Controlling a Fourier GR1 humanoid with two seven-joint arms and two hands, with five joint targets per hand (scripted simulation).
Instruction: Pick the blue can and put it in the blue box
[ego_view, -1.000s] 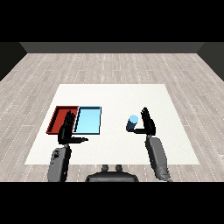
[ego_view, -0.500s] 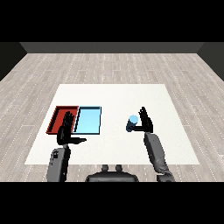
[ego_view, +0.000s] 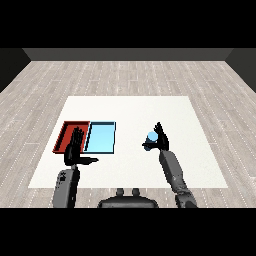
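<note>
My right hand (ego_view: 161, 140) is at, but not yet closed round, the small blue cylindrical can (ego_view: 152, 136), on the white table (ego_view: 130, 107) well right of the shallow light blue tray (ego_view: 100, 137). My left hand (ego_view: 75, 149) has straight, spread fingers over the near edge of the red tray (ego_view: 66, 131) beside it.

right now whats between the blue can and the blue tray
Only bare white table lies between the blue can and the blue tray, as the head view shows.
</note>
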